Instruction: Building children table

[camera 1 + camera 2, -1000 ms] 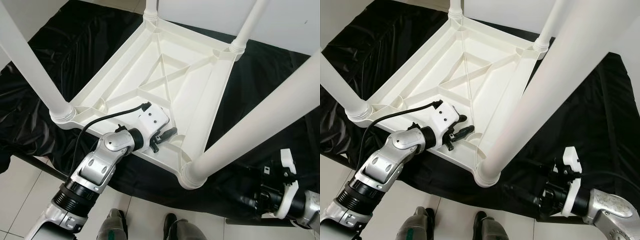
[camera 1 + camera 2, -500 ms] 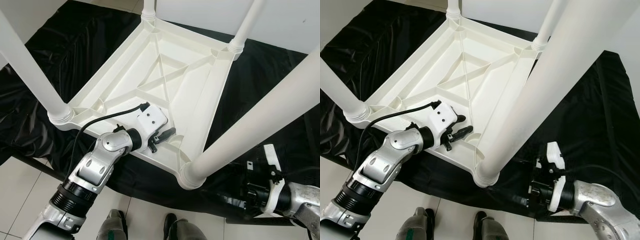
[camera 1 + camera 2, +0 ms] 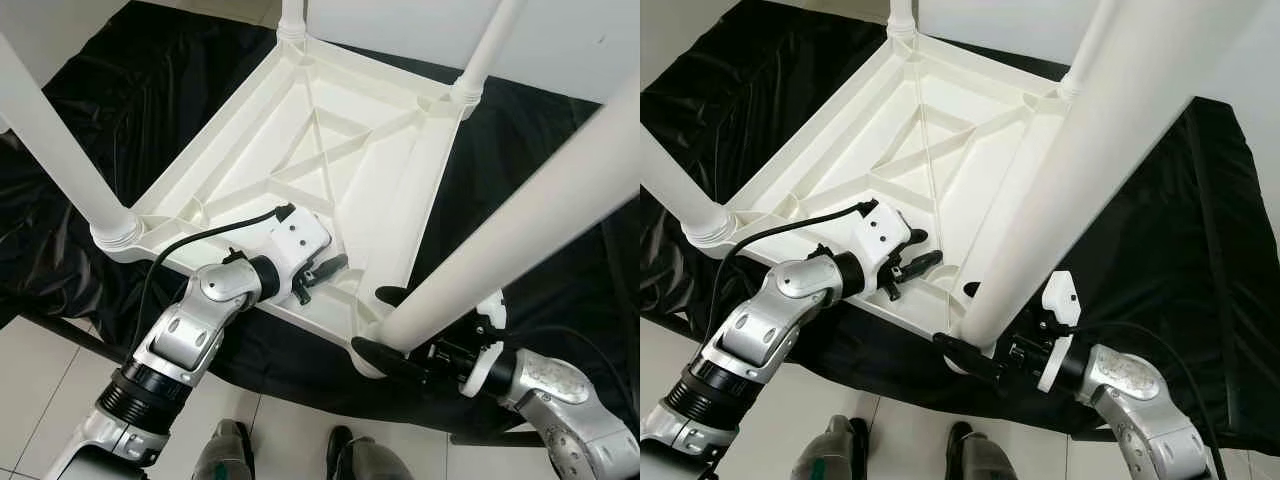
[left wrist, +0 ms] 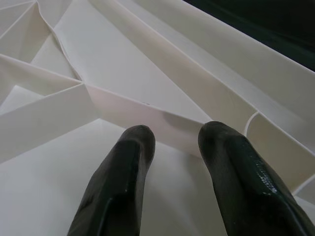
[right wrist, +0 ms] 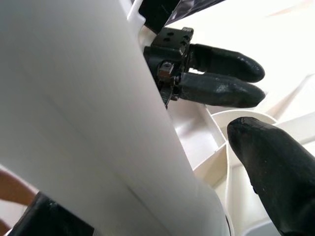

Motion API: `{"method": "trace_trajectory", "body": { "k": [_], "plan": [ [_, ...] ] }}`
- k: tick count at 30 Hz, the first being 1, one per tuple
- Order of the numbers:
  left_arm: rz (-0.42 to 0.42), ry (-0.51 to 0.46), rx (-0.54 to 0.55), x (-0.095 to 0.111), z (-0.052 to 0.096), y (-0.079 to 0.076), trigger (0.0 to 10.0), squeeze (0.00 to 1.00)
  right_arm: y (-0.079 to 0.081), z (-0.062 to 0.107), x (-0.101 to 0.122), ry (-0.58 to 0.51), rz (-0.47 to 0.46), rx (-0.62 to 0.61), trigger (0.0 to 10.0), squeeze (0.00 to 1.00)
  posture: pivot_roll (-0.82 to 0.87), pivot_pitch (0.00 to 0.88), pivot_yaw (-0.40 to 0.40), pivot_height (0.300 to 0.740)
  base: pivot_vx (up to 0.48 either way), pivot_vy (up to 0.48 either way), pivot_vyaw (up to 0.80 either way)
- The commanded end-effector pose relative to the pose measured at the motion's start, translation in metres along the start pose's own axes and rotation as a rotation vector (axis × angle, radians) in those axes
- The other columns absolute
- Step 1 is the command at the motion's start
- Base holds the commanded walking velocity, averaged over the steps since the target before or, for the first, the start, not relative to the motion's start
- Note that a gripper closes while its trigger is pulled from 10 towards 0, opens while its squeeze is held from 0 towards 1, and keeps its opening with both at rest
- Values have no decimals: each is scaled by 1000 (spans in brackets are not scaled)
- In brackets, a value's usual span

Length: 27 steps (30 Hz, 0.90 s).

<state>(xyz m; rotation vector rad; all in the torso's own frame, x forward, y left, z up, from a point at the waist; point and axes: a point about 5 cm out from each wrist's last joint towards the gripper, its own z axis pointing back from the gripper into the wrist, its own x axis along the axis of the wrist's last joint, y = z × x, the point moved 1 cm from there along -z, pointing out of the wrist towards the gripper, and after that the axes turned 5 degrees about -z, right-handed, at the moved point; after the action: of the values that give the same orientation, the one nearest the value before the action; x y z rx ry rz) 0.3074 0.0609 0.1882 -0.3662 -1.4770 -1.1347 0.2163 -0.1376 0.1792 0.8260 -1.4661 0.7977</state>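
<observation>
You had the table (image 3: 330, 150) upside down on the black sheet (image 3: 120, 110), its ribbed underside up and all four legs standing in their corner sockets. The near leg (image 3: 500, 250) lay between the fingers of your right gripper (image 3: 385, 325), which straddled its base just above the socket: one finger (image 3: 378, 357) on the outer side toward the sheet, the other (image 3: 392, 295) on the inner side over the tabletop. The fingers were spread around the leg; whether they pressed on it could not be told, since the right wrist view showed one pad beside the white tube but not the contact. Your left gripper (image 3: 908, 266) rested on the underside inside the near edge, fingers slightly parted and grasping nothing, with a rib (image 4: 147, 110) just ahead of the fingertips. Judged from its thin moulded walls and ribs, the table was light, stiff plastic with a smooth, probably slippery surface. The round leg would likely turn or slide within the fingers unless gripped low, near the collar, where the wider socket gives a stop. The ribs and the rim offered better purchase than the flat panels. The legs were long and would lever strongly on the sockets, so a hold high on a leg was judged unwise. The upper ends of all the legs were cut off. How fully the near leg seated in its socket was hidden behind the right fingers.
</observation>
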Motion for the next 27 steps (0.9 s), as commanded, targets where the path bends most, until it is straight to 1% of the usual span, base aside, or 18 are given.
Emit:
{"method": "trace_trajectory", "body": {
  "k": [1, 2, 3, 5, 6, 8, 10, 12, 13, 16, 17, 20, 21, 22, 23, 24, 26, 27],
  "plan": [
    [30, 61, 8, -14, 2, -4, 10000, 0, -9, 6, 0, -7, 11, -96, 10000, 0, 44, 228, -56, 740, 0, 0, 0],
    [32, 56, 11, -13, 2, -4, 10000, 0, -16, 7, 2, -25, 28, -153, 10000, 0, 42, 231, -57, 740, 0, 0, 0],
    [32, 56, 11, -13, 2, -4, 10000, 0, -16, 7, 2, -25, 28, -153, 10000, 0, 42, 231, -57, 740, 0, 0, 0],
    [40, 45, 11, -11, 4, -5, 10000, 0, -30, 15, 4, -49, 49, -268, 10000, 0, 35, 233, -55, 740, 0, 0, 0],
    [40, 45, 11, -11, 4, -5, 10000, 0, -30, 15, 4, -49, 49, -268, 10000, 0, 35, 233, -55, 740, 0, 0, 0],
    [42, 25, 0, -6, 6, -10, 10000, 0, -41, 24, 6, -51, 80, -335, 10000, 0, 29, 236, -55, 740, 0, 0, 0],
    [45, 18, -6, -4, 6, -11, 10000, 0, -42, 25, 6, -48, 90, -347, 10000, 0, 29, 236, -55, 740, 0, 0, 0],
    [49, 9, -19, -1, 7, -16, 10000, 0, -48, 32, 7, -40, 113, -380, 10000, 0, 29, 236, -57, 740, 0, 0, 0],
    [49, 9, -19, -1, 7, -16, 10000, 0, -48, 32, 7, -40, 113, -380, 10000, 0, 29, 236, -57, 740, 0, 0, 0],
    [54, 8, -24, 0, 8, -20, 10000, 0, -56, 40, 8, -26, 140, -423, 10000, 0, 34, 237, -62, 740, 0, 0, 0],
    [54, 8, -24, 0, 8, -20, 10000, 0, -56, 40, 8, -26, 140, -423, 10000, 0, 34, 237, -62, 740, 0, 0, 0],
    [71, 2, -31, 1, 10, -24, 10000, 0, -62, 46, 10, -20, 157, -443, 10000, 0, 34, 237, -62, 740, 0, 0, 0],
    [103, -10, -32, 2, 12, -25, 10000, 0, -63, 45, 11, -29, 160, -445, 10000, 0, 34, 236, -66, 740, 0, 0, 0],
    [103, -10, -32, 2, 12, -25, 10000, 0, -63, 45, 11, -29, 160, -445, 10000, 0, 34, 236, -66, 740, 0, 0, 0],
    [127, -21, -35, 3, 14, -27, 10000, 0, -62, 42, 11, -37, 155, -439, 10000, 0, 34, 236, -66, 740, 0, 0, 0],
    [165, -48, -68, 5, 19, -32, 10000, 0, -60, 33, 13, -47, 155, -422, 10000, 0, 34, 234, -66, 740, 0, 0, 0],
    [170, -53, -77, 6, 21, -34, 10000, 0, -59, 31, 13, -49, 156, -418, 10000, 0, 34, 234, -66, 740, 0, 0, 0],
    [202, -63, -82, 7, 23, -35, 10000, 0, -58, 27, 12, -47, 161, -396, 10000, 0, 34, 234, -66, 740, 0, 0, 0]
  ]
}}
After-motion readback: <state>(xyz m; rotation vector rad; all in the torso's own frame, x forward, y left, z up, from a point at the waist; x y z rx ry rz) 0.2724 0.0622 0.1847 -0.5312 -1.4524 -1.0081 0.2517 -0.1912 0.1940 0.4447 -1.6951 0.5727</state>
